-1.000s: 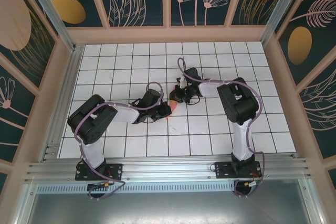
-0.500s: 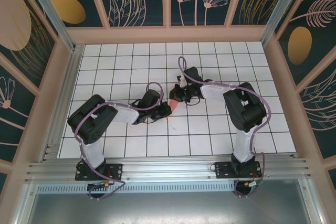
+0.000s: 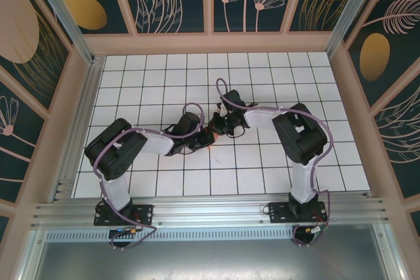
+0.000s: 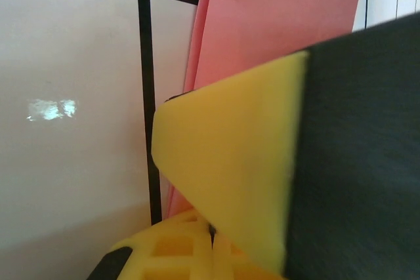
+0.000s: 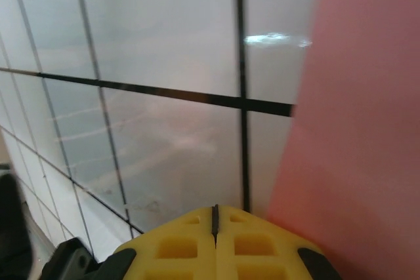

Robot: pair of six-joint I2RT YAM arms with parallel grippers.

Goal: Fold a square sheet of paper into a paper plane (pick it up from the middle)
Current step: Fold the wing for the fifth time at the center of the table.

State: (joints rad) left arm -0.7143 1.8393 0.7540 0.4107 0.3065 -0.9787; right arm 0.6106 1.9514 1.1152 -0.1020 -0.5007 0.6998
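Left end effector [image 4: 211,231] and right end effector [image 5: 214,213], both clenched, meet mid-table beside the pink paper [image 4: 275,18], arms reaching inward

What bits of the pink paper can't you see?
Left wrist view: the paper is cut off by the top edge and covered by a blurry yellow pad.
Right wrist view: the paper runs off the right edge.
Top view: its shape hides under the left gripper and right gripper.

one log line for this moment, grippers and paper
left gripper: shut, at paper | right gripper: shut, beside paper | paper: pink, between grippers, middle of table
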